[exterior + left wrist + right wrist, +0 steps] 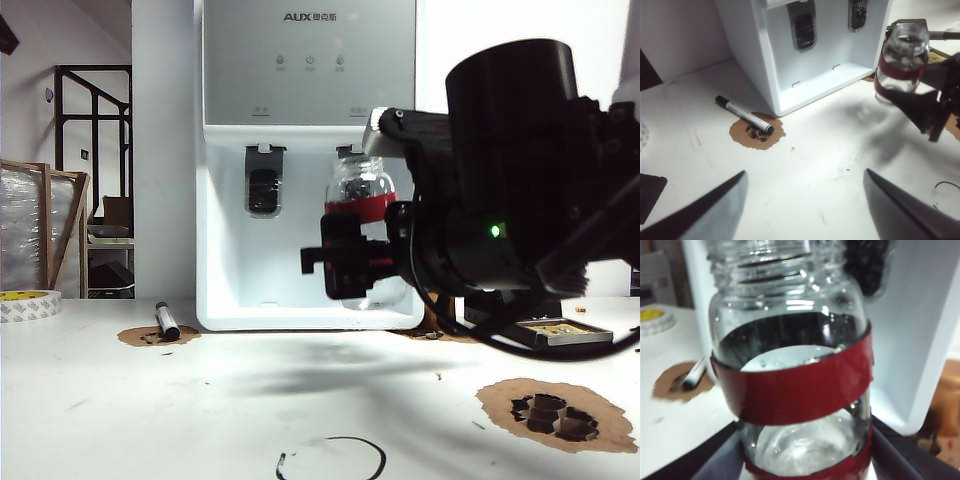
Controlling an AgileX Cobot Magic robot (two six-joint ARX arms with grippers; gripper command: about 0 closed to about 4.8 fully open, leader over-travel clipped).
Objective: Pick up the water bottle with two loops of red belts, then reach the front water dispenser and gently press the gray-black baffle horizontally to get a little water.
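Note:
The water bottle (362,192) is clear glass with two red bands and hangs upright above the table, in front of the right side of the water dispenser's (300,90) recessed bay. My right gripper (345,258) is shut on its lower body; in the right wrist view the bottle (790,365) fills the space between the fingers (900,452). The gray-black baffle (867,265) shows just behind the bottle's neck; I cannot tell whether they touch. My left gripper (805,171) stands open over bare table, well short of the bottle (901,60) and the baffle (857,12).
A black-and-white marker (166,322) lies on a brown worn patch left of the dispenser. A tape roll (28,303) sits at the far left edge. Another gouged brown patch (555,412) and a flat black device (560,333) are at the right. A thin black loop (330,458) lies in front.

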